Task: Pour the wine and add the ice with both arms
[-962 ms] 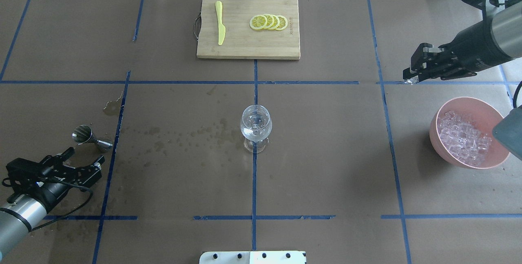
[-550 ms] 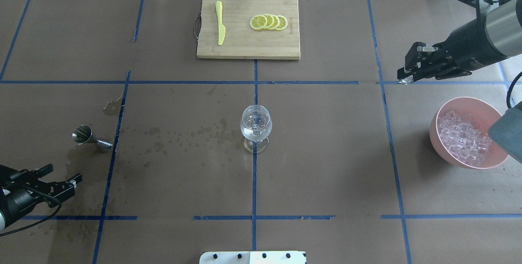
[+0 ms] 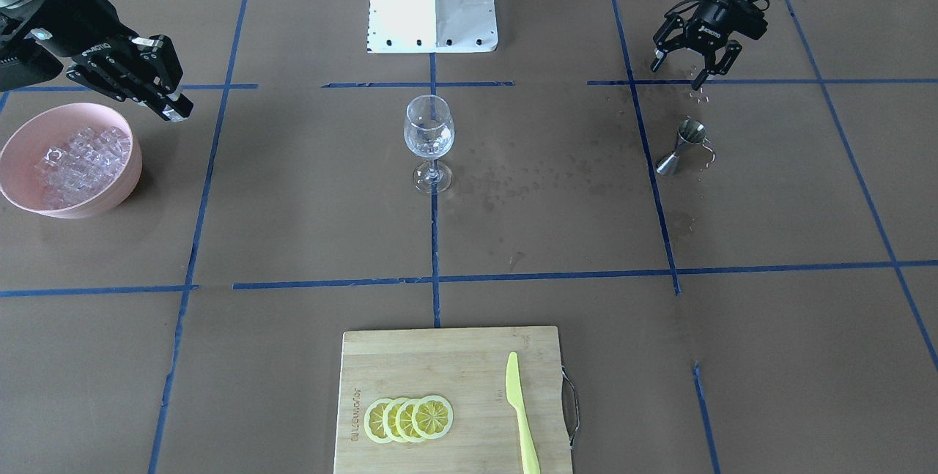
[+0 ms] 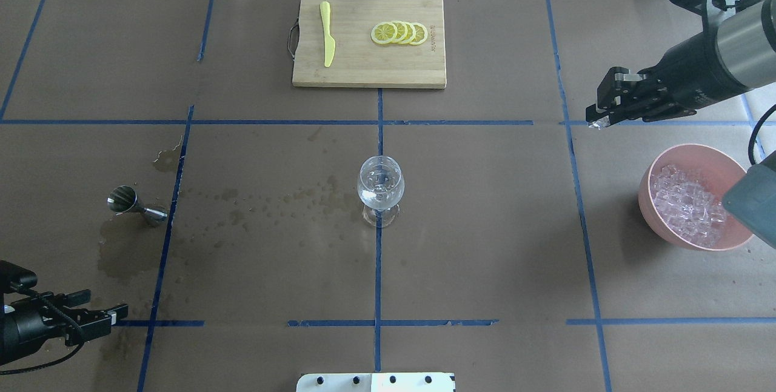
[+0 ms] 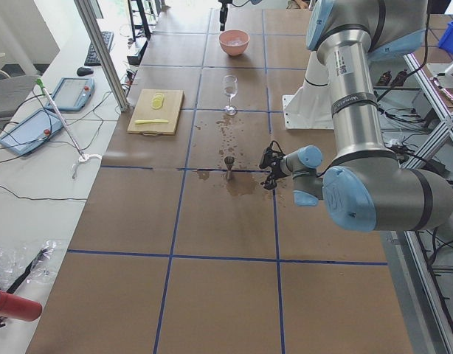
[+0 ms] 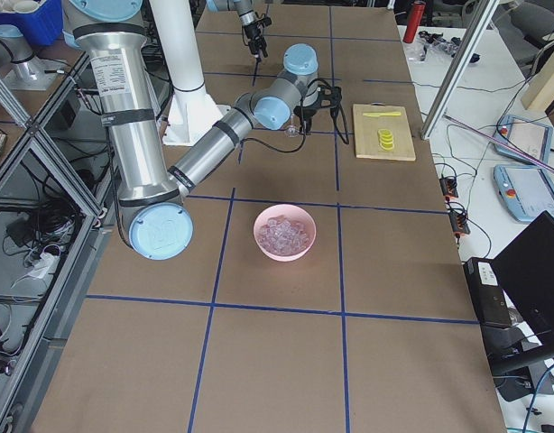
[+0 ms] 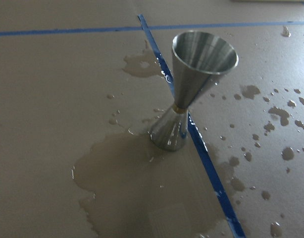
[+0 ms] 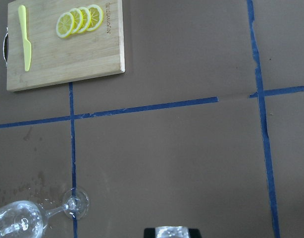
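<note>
Overhead exterior view is showing the right arm's black two-finger hand hovering above the brown-paper-covered bench, beyond the round pink bowl and apart from it. Its fingers are pinching a small clear ice cube, which is showing at the bottom edge of the right wrist view. More clear ice cubes are lying heaped in the bowl. A clear stemmed wine glass is standing upright at the bench's middle on a blue tape line, and a small measure of nearly colourless wine is sitting low in the glass. The left arm's black hand is hanging with its fingers spread wide, gripping nothing. A steel double-cone jigger is standing upright near that hand but apart from it, its foot sitting in a dark wet patch. At the far side, a bamboo cutting board is carrying yellow lemon slices and a yellow plastic knife.
</note>
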Controlling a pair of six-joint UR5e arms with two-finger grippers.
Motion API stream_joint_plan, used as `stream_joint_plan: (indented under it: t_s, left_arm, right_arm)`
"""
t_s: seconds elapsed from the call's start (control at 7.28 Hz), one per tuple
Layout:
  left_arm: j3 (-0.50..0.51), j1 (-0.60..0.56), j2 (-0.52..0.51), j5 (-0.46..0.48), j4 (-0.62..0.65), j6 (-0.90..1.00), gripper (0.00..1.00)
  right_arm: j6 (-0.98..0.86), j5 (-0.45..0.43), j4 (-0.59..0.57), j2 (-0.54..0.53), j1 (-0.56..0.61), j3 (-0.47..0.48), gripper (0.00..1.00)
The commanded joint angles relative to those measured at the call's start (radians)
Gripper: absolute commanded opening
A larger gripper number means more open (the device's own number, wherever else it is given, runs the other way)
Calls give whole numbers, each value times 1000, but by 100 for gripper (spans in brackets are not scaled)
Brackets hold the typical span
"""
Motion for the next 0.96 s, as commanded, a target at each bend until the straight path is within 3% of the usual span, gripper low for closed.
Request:
stream_joint_plan:
  t_s: [0.0, 0.27, 0.55, 0.82]
  left_arm:
    - [-94, -3, 34, -155, 27, -58, 100]
    - [-254, -8, 41, -266, 237, -147, 100]
    - [-274, -23, 41, -291, 258, -149, 100]
    - [-280, -115, 38, -418, 258, -149, 100]
  right_arm:
    - [2, -1, 0, 30, -34, 1, 0]
    - [75, -7, -2, 102, -83, -10, 0]
    - [78, -13, -26, 178, -118, -48, 0]
    - [80, -57, -151, 283, -169, -51, 0]
